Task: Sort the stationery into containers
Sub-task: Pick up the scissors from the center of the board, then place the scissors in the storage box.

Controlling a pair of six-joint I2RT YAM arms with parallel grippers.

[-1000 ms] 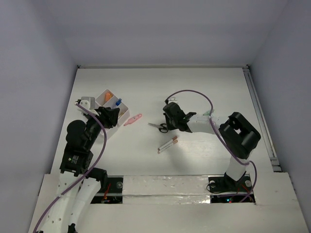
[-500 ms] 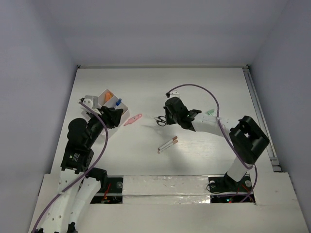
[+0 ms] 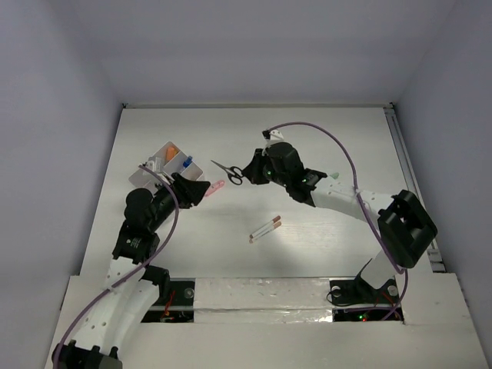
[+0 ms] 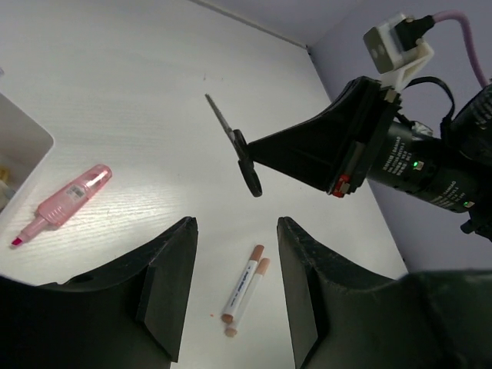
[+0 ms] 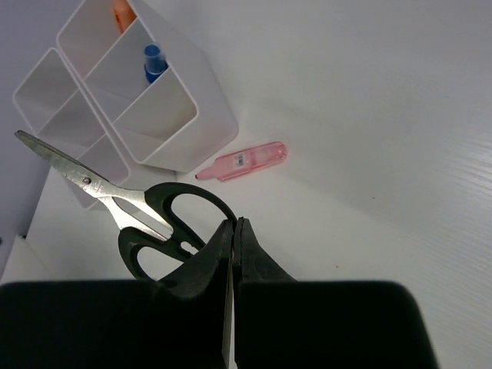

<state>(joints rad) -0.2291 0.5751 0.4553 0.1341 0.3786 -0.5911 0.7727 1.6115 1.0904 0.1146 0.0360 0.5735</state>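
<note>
My right gripper [image 3: 247, 172] is shut on the handle of the black-handled scissors [image 3: 227, 169] and holds them in the air, blades pointing left toward the white compartment tray [image 3: 156, 172]. The scissors also show in the right wrist view [image 5: 127, 207] and the left wrist view [image 4: 238, 150]. The tray [image 5: 173, 150] holds a blue piece [image 5: 154, 61] and an orange piece [image 5: 123, 14]. My left gripper [image 3: 201, 189] is open and empty, next to the pink marker [image 3: 215, 187]. Two cream pens [image 3: 265, 228] lie side by side mid-table, seen between my left fingers [image 4: 244, 288].
The pink marker lies on the table just right of the tray [image 5: 242, 161]. A small green piece [image 3: 334, 176] lies just behind my right arm. The table's back edge meets the wall behind the tray.
My right gripper has lifted the scissors off the table and carried them left toward the tray. My left gripper has swung right, away from the tray, to beside the pink marker.
</note>
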